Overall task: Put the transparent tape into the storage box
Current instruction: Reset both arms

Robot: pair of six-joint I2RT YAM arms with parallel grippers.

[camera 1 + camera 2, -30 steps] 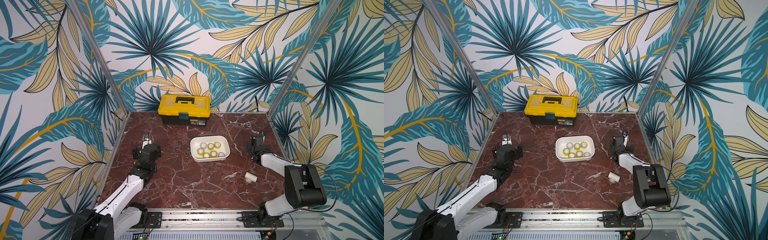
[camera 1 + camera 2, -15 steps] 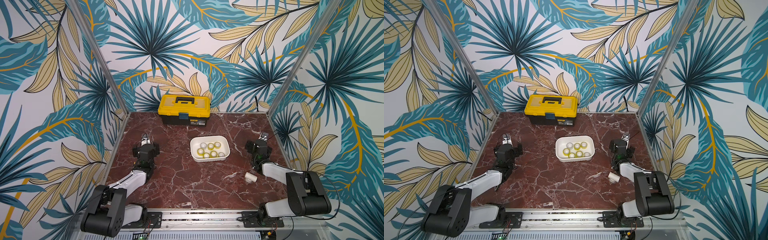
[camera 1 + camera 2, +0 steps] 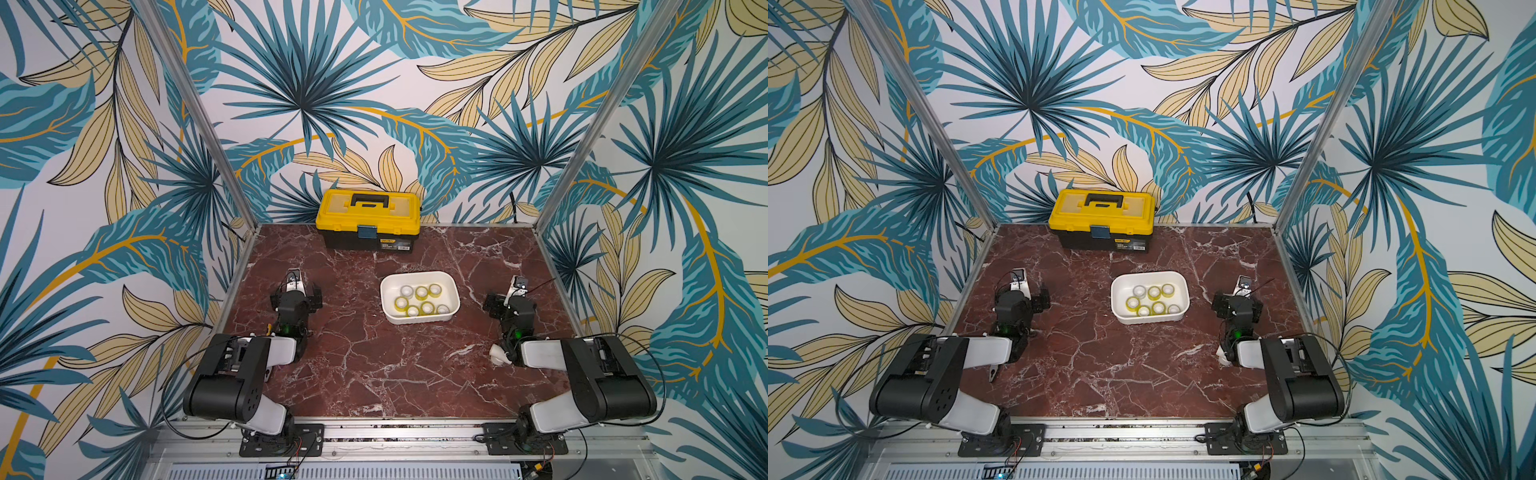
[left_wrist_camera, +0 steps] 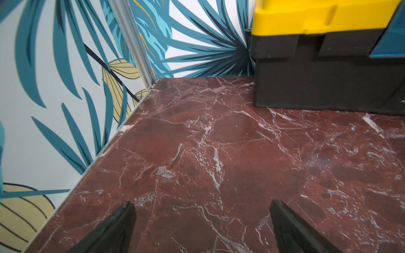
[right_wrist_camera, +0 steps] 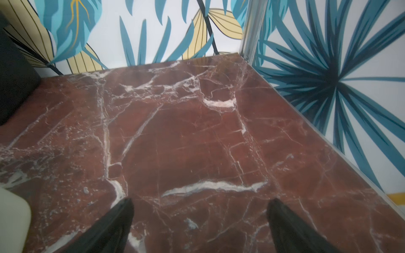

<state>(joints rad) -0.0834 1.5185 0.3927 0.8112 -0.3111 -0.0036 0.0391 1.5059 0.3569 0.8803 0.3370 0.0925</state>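
The left tool (image 4: 201, 208) has its two black fingers (image 4: 118, 223) spread wide, and only the bare red marble surface (image 4: 219, 142) shows between them. The right tool (image 5: 200, 203) stands the same way: its fingers (image 5: 114, 221) are wide apart and grip nothing, with bare marble in the gap.

In both top views each tool sits low over the surface, pointing away from the arm bases. The left tool (image 3: 296, 291) is well off to the left of the storage box (image 3: 419, 275). The right tool (image 3: 508, 297) is near the box's right side. Neither touches the box.

The transparent tape (image 3: 421, 292) lies inside the storage box, between the two tools and apart from both. Seven rolls can be counted there, all lying flat with their white cores facing up. Three are in the row farther from the arm bases and four in the nearer row. Most show a yellowish tint, but the rolls are too small to tell the shade of each one.

There is one storage box, a white open tub near the middle of the surface. One yellow-and-black toolbox (image 3: 368, 218), lid down, stands behind the storage box at the back edge, and its corner (image 4: 328, 65) fills part of the left wrist view. One white pipe fitting (image 3: 496, 354) lies to the right of the storage box and nearer the arm bases, partly hidden by the right arm.
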